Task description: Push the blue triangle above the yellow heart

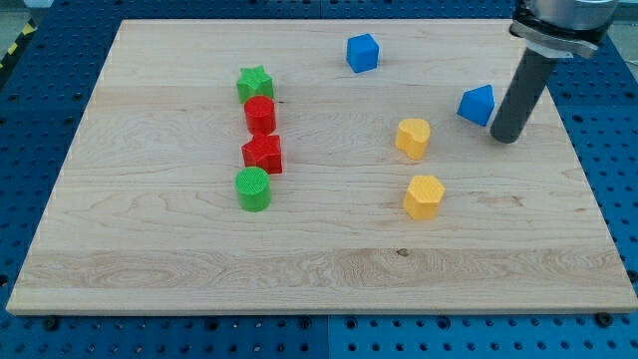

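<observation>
The tool is a plain dark rod, so it holds nothing; its tip (505,137) stands on the desk (319,269), just right of the blue triangle (478,105), contact unclear. Farther left of the tip is the yellow heart (413,138), and below it the yellow hexagon (424,196). Around the desk is a blue perforated surface (608,100).

No readable text, labels, brands, numbers or signs anywhere in the camera view. Wooden surface (329,249): plain grain, no print. Blocks: bare coloured faces, no markings. Dark rod: no lettering visible. Blue perforated base around the surface: unmarked. Yellow-black striped strip (14,48) at the view's top left is a hazard pattern only, no characters on it.
</observation>
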